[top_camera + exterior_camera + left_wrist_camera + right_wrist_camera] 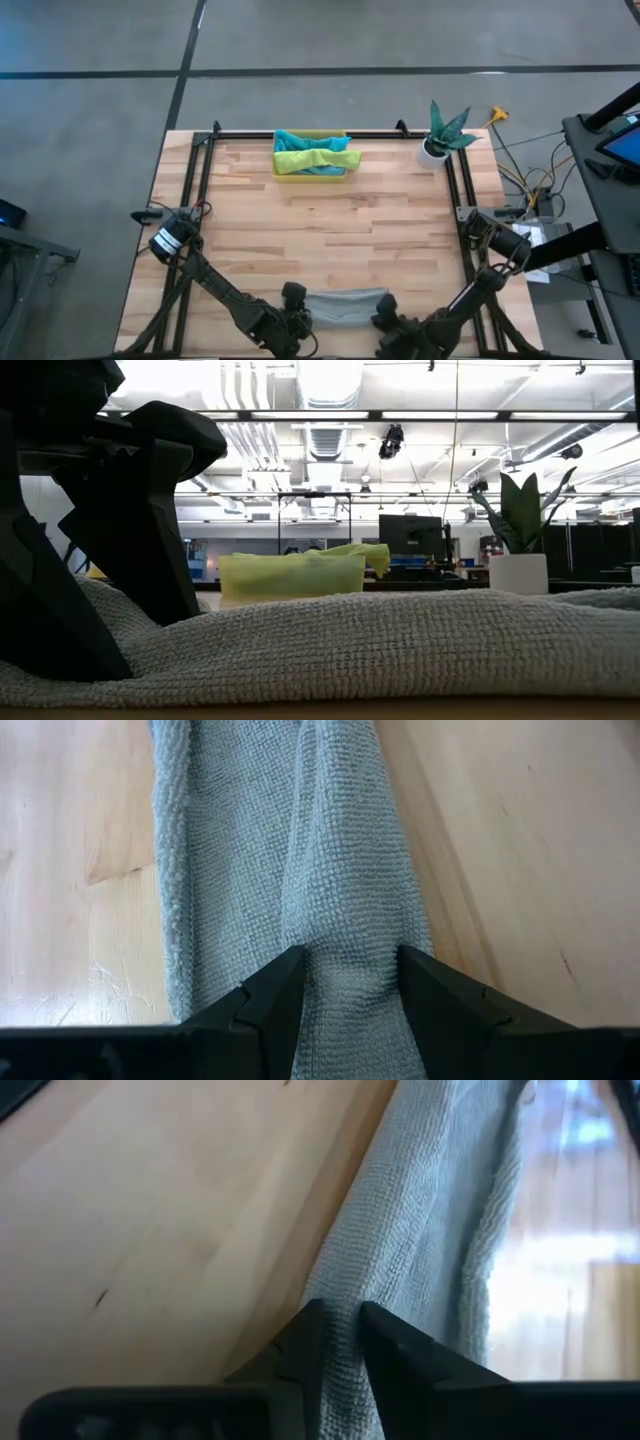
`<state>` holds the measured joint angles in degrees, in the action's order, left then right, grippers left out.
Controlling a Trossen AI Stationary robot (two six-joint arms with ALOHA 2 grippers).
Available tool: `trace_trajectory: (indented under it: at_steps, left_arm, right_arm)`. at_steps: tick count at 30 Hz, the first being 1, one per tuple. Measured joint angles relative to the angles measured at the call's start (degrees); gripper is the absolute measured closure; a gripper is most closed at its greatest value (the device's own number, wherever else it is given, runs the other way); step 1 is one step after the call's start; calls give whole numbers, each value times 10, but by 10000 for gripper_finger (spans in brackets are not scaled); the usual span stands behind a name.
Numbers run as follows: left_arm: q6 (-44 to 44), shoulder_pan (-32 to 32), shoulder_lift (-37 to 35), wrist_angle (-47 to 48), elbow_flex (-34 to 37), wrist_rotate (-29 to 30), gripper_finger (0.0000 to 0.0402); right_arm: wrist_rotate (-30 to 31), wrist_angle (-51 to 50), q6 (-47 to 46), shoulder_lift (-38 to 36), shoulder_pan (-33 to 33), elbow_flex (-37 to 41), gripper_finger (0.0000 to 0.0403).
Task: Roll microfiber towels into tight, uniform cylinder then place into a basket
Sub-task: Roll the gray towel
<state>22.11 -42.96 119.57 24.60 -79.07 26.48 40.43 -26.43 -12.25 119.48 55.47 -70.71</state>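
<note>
A grey microfiber towel [345, 305] lies as a long folded strip along the table's near edge, between my two grippers. My left gripper [297, 318] is part open around its left end, my right gripper [386, 318] nearly shut on its right end. In the low view the towel [400, 645] is a low ridge resting on the table. The yellow basket [310, 170] stands at the far edge with a teal towel [300, 140] and a lime green towel [320, 158] heaped in it. My left gripper has a thick bunched fold of the towel [350, 965] between its two fingers [275, 990], at the strip's left end. The fingers slant down and lie along the strip. The towel rests on the table. My right gripper pinches a thinner raised fold [345, 1315] at the strip's right end between its two fingers [305, 1340], which stand close together. They slant down along the strip, and the cloth beyond them lies on the table.
A white pot with a green plant [440, 140] stands at the far right, beside the basket. Black frame rails [205, 170] run along the table's left, right and far sides. Bare wood [330, 235] lies between the towel and the basket.
</note>
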Motion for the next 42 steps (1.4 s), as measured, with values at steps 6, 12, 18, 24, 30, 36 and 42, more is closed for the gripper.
trace_trajectory:
  at_steps: [6,12,18,24,30,36,42]
  left_arm:
    - [0,-1,0,0,0,0,250]
    - [1,-5,-3,8,0,0,250]
    - [1,-26,-24,56,1,-19,250]
    - [0,-32,-37,54,2,-23,250]
    - [-6,-31,-41,54,-4,-18,250]
    - [-36,-31,-66,64,-18,11,250]
    - [-39,-36,-99,63,-18,56,250]
  right_arm:
    - [-30,5,-12,-1,-19,4,359]
    - [-60,5,-10,-9,-32,5,385]
    - [-161,-9,-46,-26,-54,5,393]
    - [-184,-10,-48,-28,-63,5,394]
    - [-187,-8,-40,-29,-64,5,394]
    - [-182,-5,-38,-34,-63,7,394]
    - [-158,-4,-42,-39,-62,8,387]
